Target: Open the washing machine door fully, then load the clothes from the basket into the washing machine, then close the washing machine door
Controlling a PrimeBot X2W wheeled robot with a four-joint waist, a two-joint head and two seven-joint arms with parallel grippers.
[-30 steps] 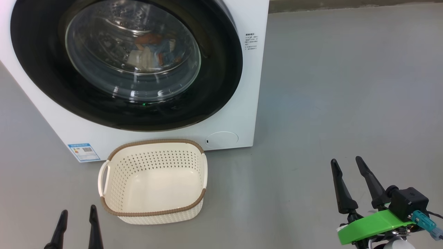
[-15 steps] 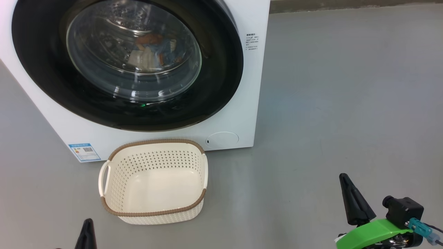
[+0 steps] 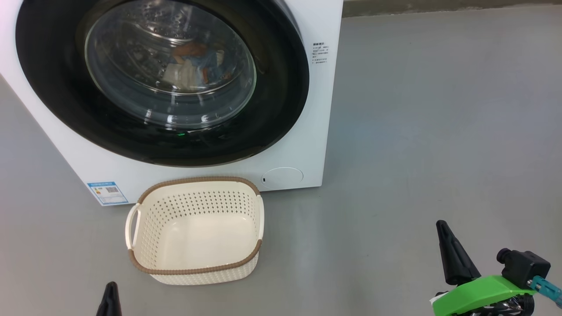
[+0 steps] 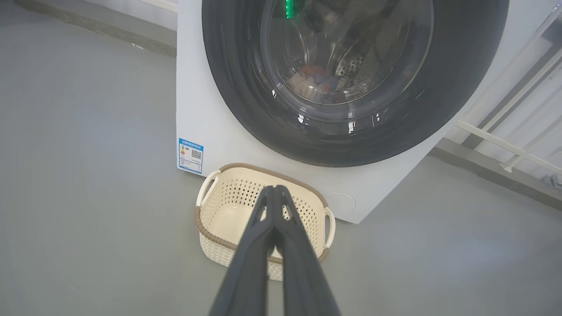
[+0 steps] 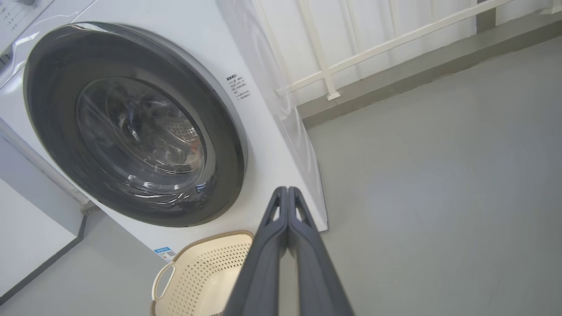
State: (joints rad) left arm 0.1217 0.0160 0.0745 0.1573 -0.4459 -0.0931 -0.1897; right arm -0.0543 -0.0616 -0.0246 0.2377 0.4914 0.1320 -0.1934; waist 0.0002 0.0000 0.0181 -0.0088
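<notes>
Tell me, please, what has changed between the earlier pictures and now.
Both grippers went from open to shut, holding nothing: the left gripper and the right gripper also drew back towards the head view's bottom edge. The washing machine door stayed closed, the clothes inside, the basket empty.

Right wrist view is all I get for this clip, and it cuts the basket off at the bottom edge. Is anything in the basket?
Observer: No. The head view takes in the whole basket, and its floor is bare.
Operator: So where did the laundry end up?
Observer: The clothes lie behind the glass of the shut washing machine door, blue and orange with some white.
Operator: And the other arm?
Observer: The left wrist view has the left gripper shut on nothing, held in the air and pointing toward the basket.
</notes>
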